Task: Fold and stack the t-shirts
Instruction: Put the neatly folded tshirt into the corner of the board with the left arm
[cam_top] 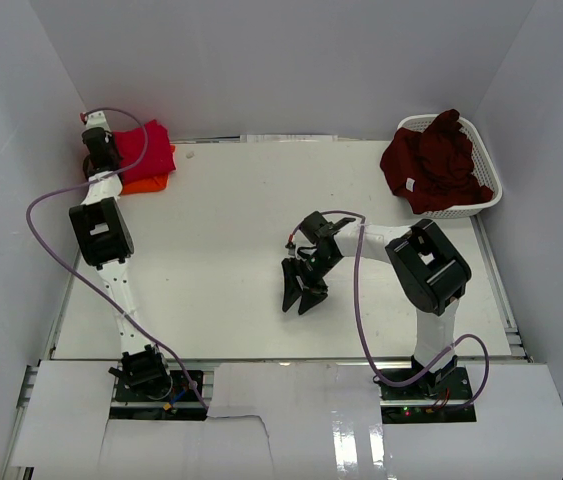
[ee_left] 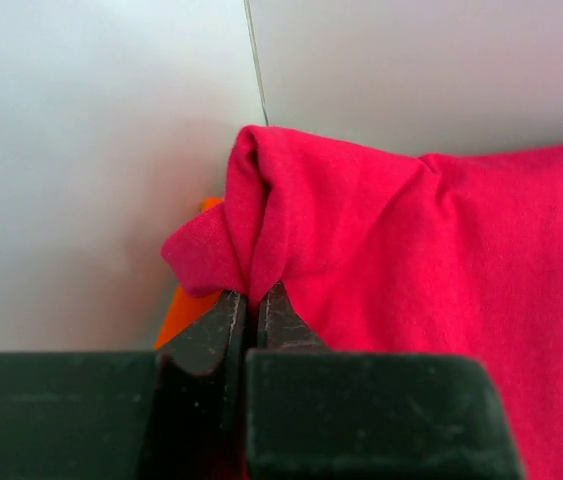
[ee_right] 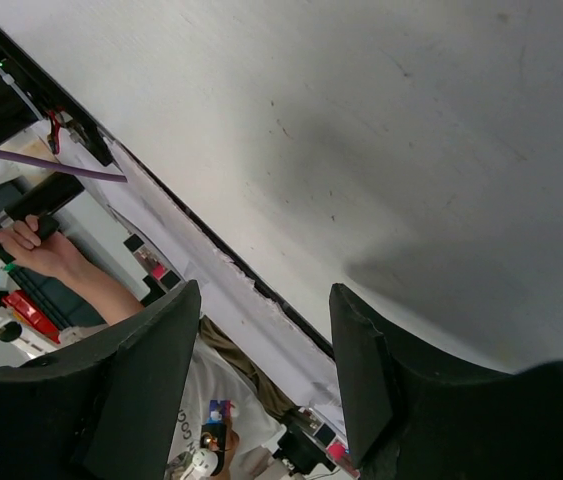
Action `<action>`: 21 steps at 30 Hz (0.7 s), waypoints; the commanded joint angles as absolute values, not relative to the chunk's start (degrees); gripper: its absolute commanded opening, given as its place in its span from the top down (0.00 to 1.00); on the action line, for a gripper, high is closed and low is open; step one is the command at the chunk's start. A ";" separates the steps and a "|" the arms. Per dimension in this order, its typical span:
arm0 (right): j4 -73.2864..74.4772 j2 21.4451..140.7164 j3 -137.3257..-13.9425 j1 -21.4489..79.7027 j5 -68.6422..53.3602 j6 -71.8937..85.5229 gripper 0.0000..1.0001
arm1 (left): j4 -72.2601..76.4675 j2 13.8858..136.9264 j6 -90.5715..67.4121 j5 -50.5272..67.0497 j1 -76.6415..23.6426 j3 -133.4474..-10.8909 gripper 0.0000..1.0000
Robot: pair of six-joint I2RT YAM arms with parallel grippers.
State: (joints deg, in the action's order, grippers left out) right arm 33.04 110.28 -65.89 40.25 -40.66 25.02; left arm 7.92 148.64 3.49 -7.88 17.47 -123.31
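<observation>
The t-shirts are soft, light and floppy, so we think it is best to pinch them by an edge or a corner. The red t-shirt (cam_top: 147,148) lies folded on the orange t-shirt (cam_top: 149,184) at the far left corner of the table (cam_top: 231,200), and the maroon t-shirt (cam_top: 433,160) sits bunched in the white basket (cam_top: 484,200) at the far right corner. We see the left gripper (ee_left: 256,300) with its fingers nearly closed on a small fold at the red t-shirt's edge, while the right gripper (cam_top: 301,295) hangs over the middle of the table, fingers partly open, holding nothing.
</observation>
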 commanded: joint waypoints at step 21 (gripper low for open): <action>30.85 107.93 -64.78 40.96 -42.98 25.14 0.39 | 17.23 140.10 -3.86 -2.03 17.58 -122.53 0.03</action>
